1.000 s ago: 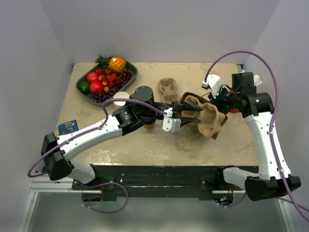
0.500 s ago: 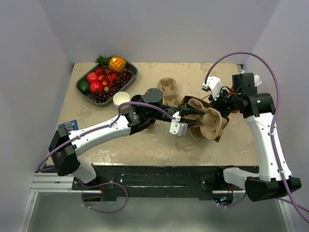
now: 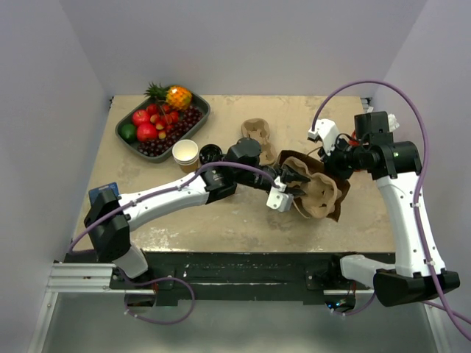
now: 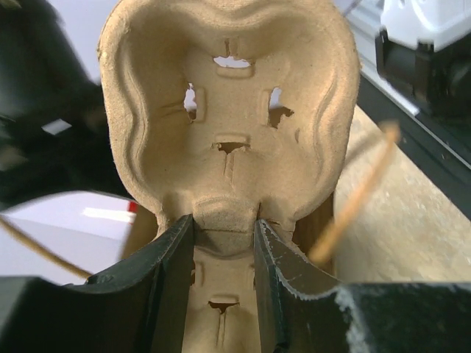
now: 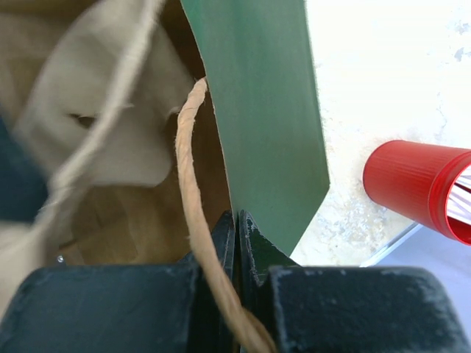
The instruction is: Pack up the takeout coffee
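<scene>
Carrier point(image 4: 228, 110) of moulded pulp pinched by left gripper point(image 4: 223, 228) — right gripper point(image 5: 235, 220) nips smooth bag point(image 5: 257, 95).

Lidless kraft-tan cup point(image 3: 185, 152), white inside, upright on the table point(image 3: 243, 220), just beside a black-lidded cup point(image 3: 210, 154).

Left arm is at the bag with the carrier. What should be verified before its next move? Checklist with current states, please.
1. Left gripper hold on the pulp carrier: ok, jaws clamp its centre ridge.
2. Right gripper hold on the paper bag: ok, shut on the wall's edge.
3. Carrier over the bag mouth: ok in the top view.
4. How far the carrier is inside: cannot tell.
5. Twine handle clear of the carrier: cannot tell, it hangs across the opening.
6. Coffee ready to load: not ok, a kraft cup stands unlidded on the table.
</scene>
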